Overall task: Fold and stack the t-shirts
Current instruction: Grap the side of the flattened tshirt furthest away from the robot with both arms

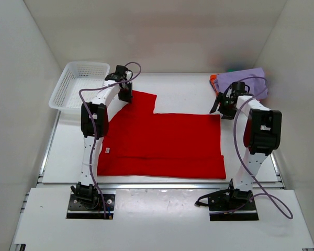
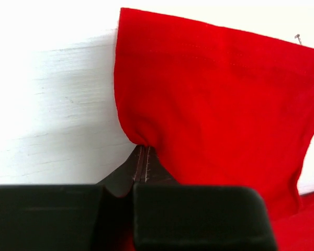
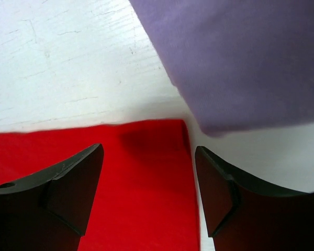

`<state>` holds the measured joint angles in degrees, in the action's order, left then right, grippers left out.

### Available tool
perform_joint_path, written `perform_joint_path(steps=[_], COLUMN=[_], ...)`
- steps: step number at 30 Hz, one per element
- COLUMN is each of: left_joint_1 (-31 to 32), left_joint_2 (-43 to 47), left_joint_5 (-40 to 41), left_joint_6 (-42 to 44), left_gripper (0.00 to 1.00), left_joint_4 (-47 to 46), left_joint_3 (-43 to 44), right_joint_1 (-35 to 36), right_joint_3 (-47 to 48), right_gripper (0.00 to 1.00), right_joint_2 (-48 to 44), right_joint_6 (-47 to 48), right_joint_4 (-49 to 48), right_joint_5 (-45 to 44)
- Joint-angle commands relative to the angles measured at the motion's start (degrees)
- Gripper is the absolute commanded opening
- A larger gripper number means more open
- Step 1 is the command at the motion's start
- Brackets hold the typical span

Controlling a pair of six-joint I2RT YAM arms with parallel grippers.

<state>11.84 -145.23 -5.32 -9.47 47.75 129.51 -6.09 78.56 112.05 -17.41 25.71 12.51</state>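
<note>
A bright red t-shirt lies spread flat on the white table, one sleeve reaching toward the far left. My left gripper is shut on that sleeve's edge; in the left wrist view the fingertips pinch a bunched fold of the red cloth. My right gripper hangs open over the shirt's far right corner; both fingers are apart with nothing between them. A folded lavender t-shirt lies just beyond, on top of an orange one, with a sliver of green behind.
A white plastic mesh basket stands at the far left corner, just to the left of the left gripper. White walls enclose the table on three sides. Bare table lies between the two grippers.
</note>
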Motion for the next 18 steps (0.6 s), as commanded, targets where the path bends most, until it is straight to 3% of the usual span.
perform_joint_path(steps=[1, 6, 7, 8, 9, 10, 11, 18], left_joint_1=[-0.23, 0.03, -0.06, -0.49, -0.58, -0.76, -1.46, -2.34], left_joint_2=[-1.46, -0.94, -0.5, -0.41, -0.32, -0.14, -0.06, 1.61], left_joint_5=[-2.94, -3.11, -3.2, -3.03, -3.38, -3.55, -3.73, -3.55], left_joint_6=[0.42, 0.86, 0.77, 0.77, 0.51, 0.42, 0.51, 2.17], left_gripper=[0.0, 0.0, 0.0, 0.0, 0.0, 0.0, 0.0, 0.0], left_joint_4=[5.6, 4.2, 3.5, 3.32, 2.97, 2.62, 2.53, 5.16], left_joint_3=[0.92, -0.93, -2.06, -2.25, -2.51, -1.9, -1.37, 4.87], right_joint_1=[1.16, 2.22, 2.39, 2.4, 2.57, 2.48, 2.57, 2.14], right_joint_3=[3.69, 7.3, 8.26, 8.53, 8.88, 9.06, 8.98, 7.14], right_gripper=[0.68, 0.59, 0.54, 0.46, 0.33, 0.1, 0.03, 0.0], right_joint_2=[1.67, 5.28, 5.98, 6.94, 6.69, 6.69, 6.86, 2.66], right_joint_6=[-0.95, -0.78, -0.87, -0.7, -0.78, -1.05, -1.05, 0.88], right_joint_4=[0.21, 2.23, 2.06, 1.97, 1.97, 1.8, 1.97, 1.44], right_joint_5=[-1.96, -3.89, -3.9, -4.25, -4.25, -4.34, -4.69, -5.49])
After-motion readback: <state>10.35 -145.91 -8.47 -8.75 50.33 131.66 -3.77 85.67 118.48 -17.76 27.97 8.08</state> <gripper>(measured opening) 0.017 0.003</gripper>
